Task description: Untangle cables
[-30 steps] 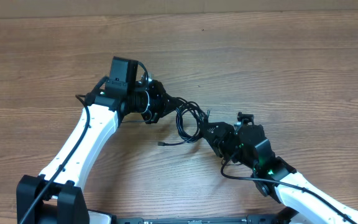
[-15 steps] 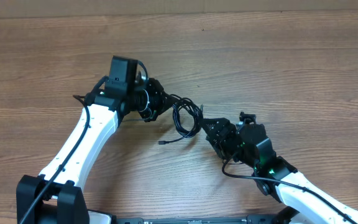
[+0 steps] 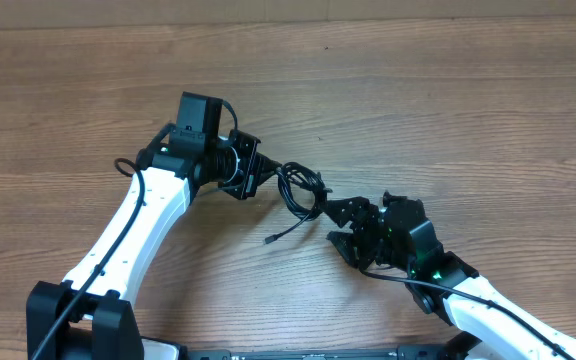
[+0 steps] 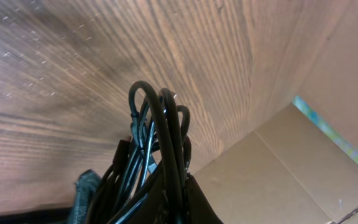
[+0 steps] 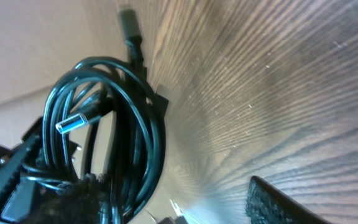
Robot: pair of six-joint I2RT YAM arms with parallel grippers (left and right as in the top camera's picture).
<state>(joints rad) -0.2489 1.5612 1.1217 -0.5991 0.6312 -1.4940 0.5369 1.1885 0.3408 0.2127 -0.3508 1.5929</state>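
A tangled bundle of black cables [image 3: 300, 188] hangs between my two grippers near the table's middle. My left gripper [image 3: 266, 172] is shut on the bundle's left side; in the left wrist view the loops [image 4: 160, 124] rise from between its jaws [image 4: 178, 190]. My right gripper [image 3: 340, 228] is open just right of and below the bundle, fingers spread. In the right wrist view the coil [image 5: 135, 124] lies against the left finger, with a gap across to the right finger [image 5: 166, 202]. A silver USB plug [image 5: 73, 122] sticks out of the coil. One loose cable end [image 3: 271, 240] hangs above the table.
The wooden table [image 3: 488, 120] surrounds the arms. A cardboard wall [image 3: 368, 10] runs along the far edge and also shows in the left wrist view [image 4: 291, 162]. The right arm's own cable [image 3: 388, 278] loops beside its wrist.
My right gripper has opened and let go of the bundle. The left gripper has turned. The loose cable end has shifted down and to the right.
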